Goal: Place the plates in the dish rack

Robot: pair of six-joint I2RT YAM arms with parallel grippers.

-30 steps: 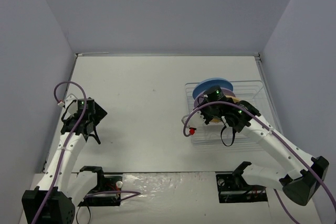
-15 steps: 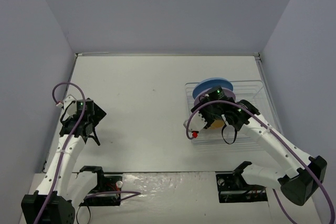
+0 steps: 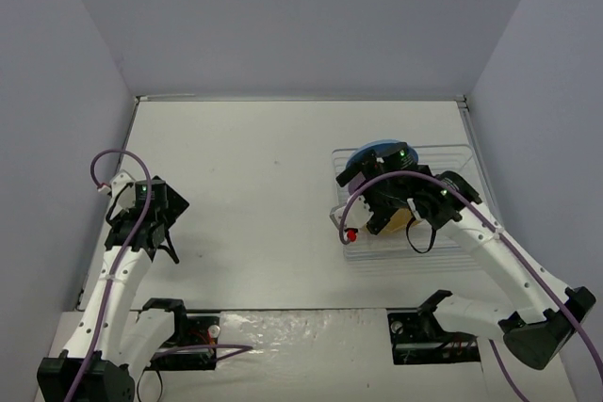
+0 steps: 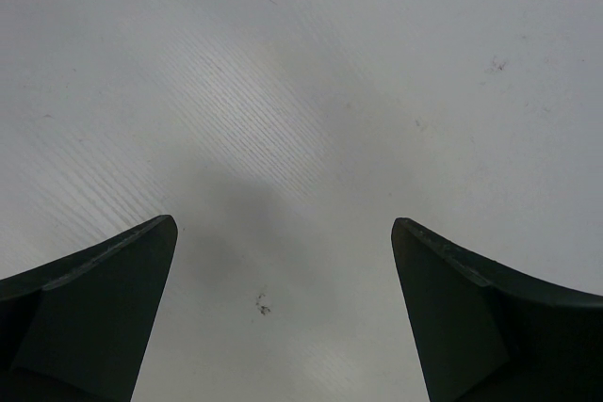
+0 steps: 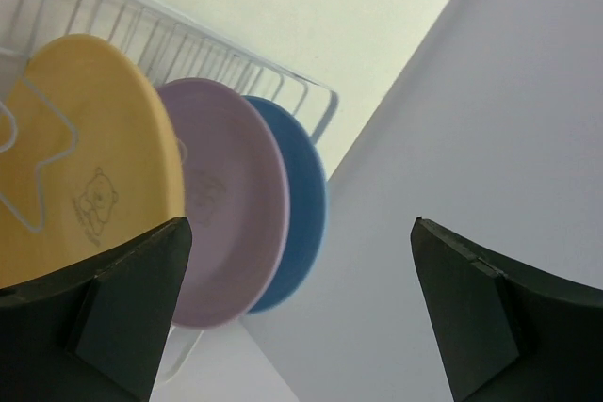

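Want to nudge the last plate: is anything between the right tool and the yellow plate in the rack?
Nothing loose. The right tool hangs open beside the yellow plate, standing in the dish rack; only a rack wire crosses its face. The lilac plate and blue plate stand behind it.

The right wrist view shows three plates standing on edge, one behind the other, in the dish rack [image 5: 236,54]: the yellow plate [image 5: 85,167] nearest at the left, the purple plate [image 5: 236,204] just behind it and the blue plate [image 5: 306,204] farthest, each overlapping the next. White wire dividers rise behind them, and one wire loop crosses the yellow plate's face. The right gripper [image 5: 300,233] has its dark fingers [image 5: 132,298] spread wide at the lower corners, nothing between them, with a pale wall [image 5: 471,91] beyond.
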